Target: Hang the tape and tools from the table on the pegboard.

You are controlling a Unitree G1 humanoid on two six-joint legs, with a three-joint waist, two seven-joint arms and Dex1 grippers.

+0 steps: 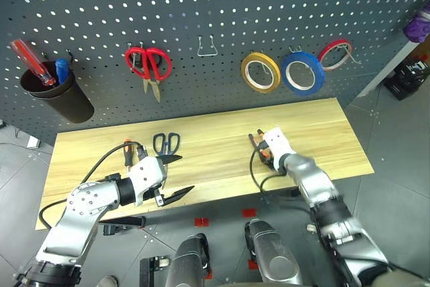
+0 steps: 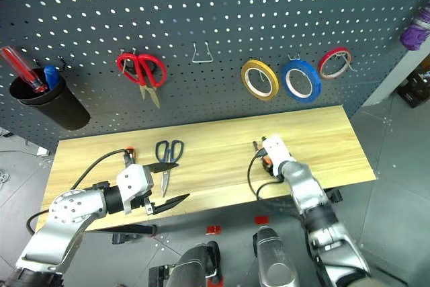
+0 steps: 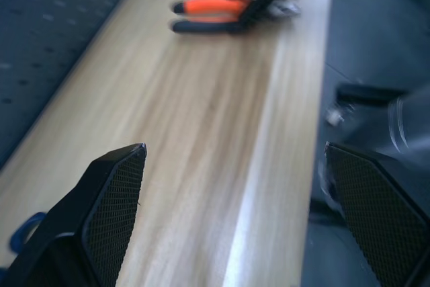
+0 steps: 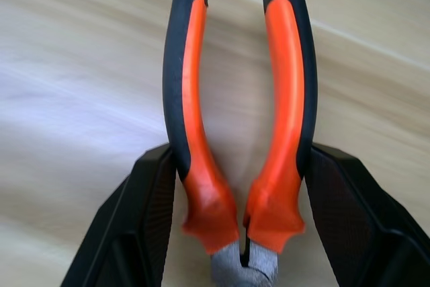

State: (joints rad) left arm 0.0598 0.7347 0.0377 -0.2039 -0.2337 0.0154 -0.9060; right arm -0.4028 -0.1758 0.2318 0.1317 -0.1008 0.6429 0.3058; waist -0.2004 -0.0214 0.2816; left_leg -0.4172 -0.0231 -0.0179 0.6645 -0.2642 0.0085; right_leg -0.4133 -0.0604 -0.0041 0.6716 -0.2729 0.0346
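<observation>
At the near edge of the one table point(image 1: 336, 132), two grippers are working. The left gripper point(image 1: 173, 176) is hovering over the front-left of the top with its two black fingers spread wide and nothing between them. The right gripper point(image 4: 235, 199) is moving fast, low at mid-table, its two fingers pressing against the outer sides of both handles of the one pair of orange-handled pliers point(image 4: 238, 119), so it is clasping the pliers, which are being lifted off the wood. Just behind the left gripper, one pair of dark-handled scissors point(image 2: 167, 154) is lying on the table, and one orange-and-black screwdriver point(image 1: 127, 152) is lying just beside it to the left. Farther back, the pegboard point(image 1: 222, 11) is carrying, counted from the left: one black cup point(image 1: 57, 95) holding two screwdrivers, one red and one blue; one pair of red-handled scissors point(image 1: 149, 66); one bare wire hook point(image 1: 207, 48); one yellow roll point(image 1: 260, 72); one roll of blue tape point(image 1: 303, 72), already hanging on its hook; and one thin red roll.
</observation>
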